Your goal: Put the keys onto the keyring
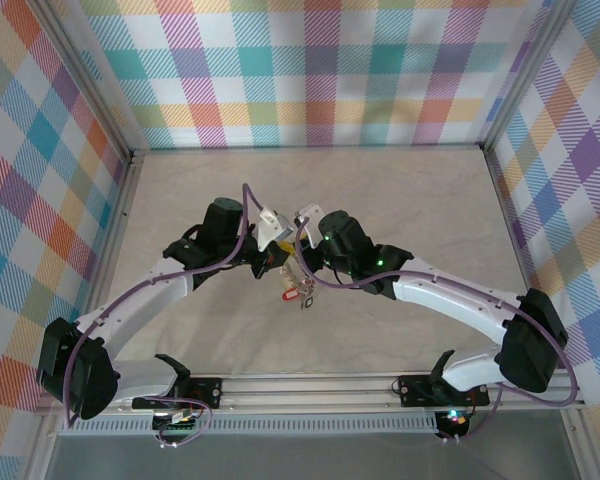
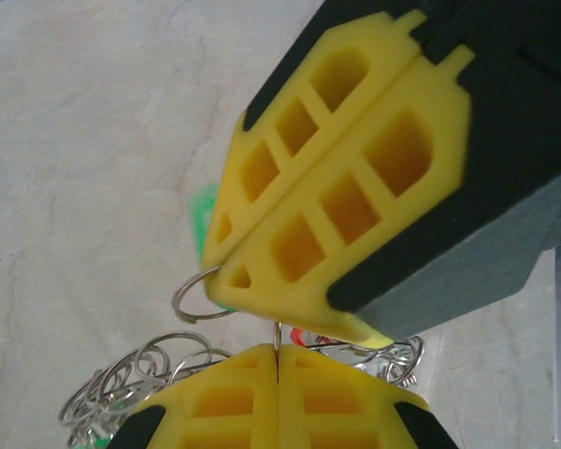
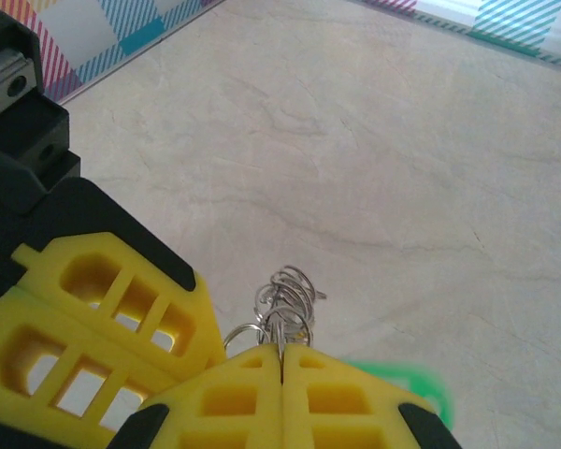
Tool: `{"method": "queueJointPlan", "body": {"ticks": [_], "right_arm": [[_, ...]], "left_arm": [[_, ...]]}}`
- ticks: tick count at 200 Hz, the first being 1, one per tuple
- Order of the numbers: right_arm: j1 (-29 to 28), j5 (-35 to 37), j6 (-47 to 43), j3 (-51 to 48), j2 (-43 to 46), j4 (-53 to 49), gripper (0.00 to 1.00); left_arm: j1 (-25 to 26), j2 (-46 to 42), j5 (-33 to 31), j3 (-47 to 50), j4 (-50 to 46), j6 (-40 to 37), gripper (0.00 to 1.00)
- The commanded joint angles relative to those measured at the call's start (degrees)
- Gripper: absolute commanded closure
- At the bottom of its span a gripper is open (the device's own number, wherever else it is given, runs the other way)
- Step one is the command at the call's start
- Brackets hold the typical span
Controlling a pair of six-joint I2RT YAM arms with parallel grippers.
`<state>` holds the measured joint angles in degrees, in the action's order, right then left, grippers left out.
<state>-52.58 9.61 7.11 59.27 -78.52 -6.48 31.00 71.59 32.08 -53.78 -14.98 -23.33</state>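
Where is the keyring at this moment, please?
In the top view, the keyring is mid-table, gripped where the left claw and right claw meet, its red-tagged keys on its near side.

Two arms, the left arm [image 1: 150, 290] and the right arm [image 1: 450, 295], are reaching over one table [image 1: 400, 200], each bearing one gripper: the left gripper [image 2: 277, 354] and the right gripper [image 3: 282, 354], with two yellow fingers [image 2: 224, 402] apiece. One keyring [image 2: 277, 335] is carrying keys [image 1: 305, 297] and silver rings [image 2: 140, 374] crowding too thickly to count. One small ring [image 2: 198, 297] is standing apart. One red tag [image 1: 289, 295] and one green tag [image 2: 204, 210] are showing.
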Motion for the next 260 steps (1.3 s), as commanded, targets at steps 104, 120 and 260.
{"method": "queueJointPlan", "body": {"ticks": [104,120,260], "right_arm": [[2.20,-4.39,-15.83,-3.22,9.16,-7.84,1.00],[2.21,-4.50,-19.85,-4.19,9.82,-7.73,1.00],[2.65,-12.91,-63.87,-10.10,12.83,11.20,1.00]], "left_arm": [[0.55,-1.25,2.89,-2.38,0.94,1.22,1.00],[0.55,-1.13,4.22,-2.85,0.05,1.27,1.00],[0.29,0.34,12.66,-7.23,-8.57,3.74,1.00]]}}
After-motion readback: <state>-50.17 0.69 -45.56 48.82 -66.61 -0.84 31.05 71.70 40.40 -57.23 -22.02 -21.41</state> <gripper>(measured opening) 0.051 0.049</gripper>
